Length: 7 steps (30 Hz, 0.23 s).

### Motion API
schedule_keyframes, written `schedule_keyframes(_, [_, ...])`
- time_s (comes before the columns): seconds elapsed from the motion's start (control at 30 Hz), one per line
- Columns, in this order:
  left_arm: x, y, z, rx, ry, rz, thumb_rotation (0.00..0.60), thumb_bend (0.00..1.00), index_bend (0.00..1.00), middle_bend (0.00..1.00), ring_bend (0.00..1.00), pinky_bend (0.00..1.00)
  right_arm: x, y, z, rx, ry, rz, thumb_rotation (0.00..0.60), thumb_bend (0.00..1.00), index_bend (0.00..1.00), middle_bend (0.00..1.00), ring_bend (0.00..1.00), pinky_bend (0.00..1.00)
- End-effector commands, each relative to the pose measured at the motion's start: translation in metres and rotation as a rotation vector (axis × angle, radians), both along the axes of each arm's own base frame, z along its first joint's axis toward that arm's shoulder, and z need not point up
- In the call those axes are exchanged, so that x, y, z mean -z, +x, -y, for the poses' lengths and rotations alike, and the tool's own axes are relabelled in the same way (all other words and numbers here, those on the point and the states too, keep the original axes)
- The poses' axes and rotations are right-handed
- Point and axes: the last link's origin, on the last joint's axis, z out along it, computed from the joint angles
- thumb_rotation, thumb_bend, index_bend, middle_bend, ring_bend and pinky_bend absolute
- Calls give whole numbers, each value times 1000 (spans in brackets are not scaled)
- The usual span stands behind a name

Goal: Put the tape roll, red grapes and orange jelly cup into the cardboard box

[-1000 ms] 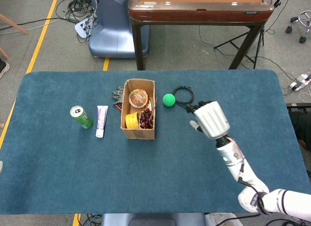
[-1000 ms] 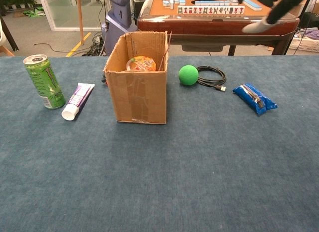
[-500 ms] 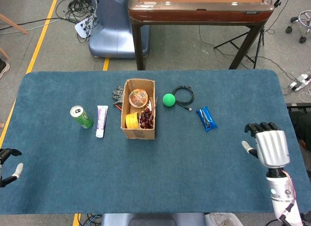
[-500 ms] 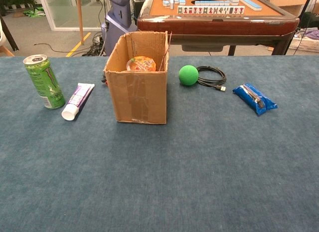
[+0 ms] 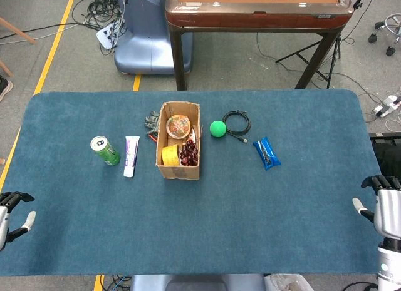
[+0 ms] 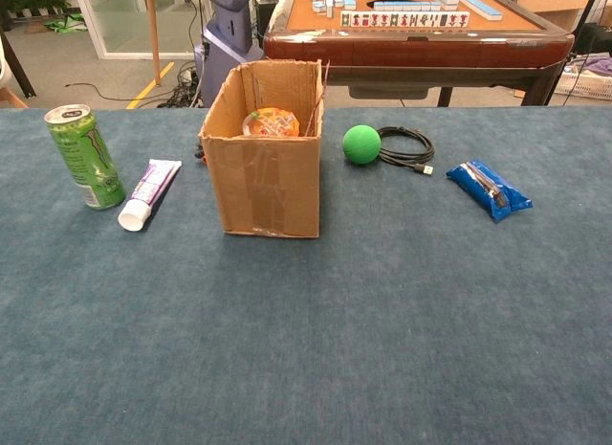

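Observation:
The cardboard box [image 5: 179,171] stands upright at the table's middle left, with its top open. Inside it lie the orange jelly cup [image 5: 178,125] at the far end, the yellow tape roll [image 5: 169,156] at the near left and the red grapes [image 5: 190,152] at the near right. From the chest view only the jelly cup [image 6: 272,123] and a thin brown stem show above the box [image 6: 268,187] rim. My left hand [image 5: 9,210] sits at the table's near left edge, fingers apart and holding nothing. My right hand [image 5: 384,207] is at the near right edge, also holding nothing. Neither hand shows in the chest view.
A green can [image 5: 105,151] and a white tube [image 5: 130,155] lie left of the box. To its right are a green ball [image 5: 217,129], a coiled black cable [image 5: 237,122] and a blue packet [image 5: 267,153]. A small dark object [image 5: 151,122] sits behind the box.
My right hand has drawn back from beside the cable and packet to the near right edge. The left hand has come into view at the near left edge. The objects have not moved.

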Motion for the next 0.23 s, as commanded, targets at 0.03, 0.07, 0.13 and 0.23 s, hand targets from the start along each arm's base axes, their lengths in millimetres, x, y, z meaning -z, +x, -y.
schedule_keyframes(0.03, [1, 0, -1, 0, -4, 0, 600, 331, 428, 446, 340, 534, -8, -5, -2, -6, -10, 2, 600, 12, 542, 482, 375, 418])
schedule_keyframes(0.07, [2, 0, -1, -1, -10, 1, 600, 331, 428, 446, 340, 534, -9, -5, -2, -11, -16, 7, 600, 13, 542, 480, 373, 418])
schedule_keyframes(0.13, [5, -1, -4, -5, -26, 1, 600, 331, 428, 446, 340, 534, -12, -6, -2, -14, -11, 24, 600, 13, 542, 480, 373, 418])
schedule_keyframes(0.23, [8, -4, -6, -16, -41, -2, 600, 331, 428, 446, 340, 534, -13, -8, -2, -11, 6, 39, 600, 13, 543, 480, 373, 418])
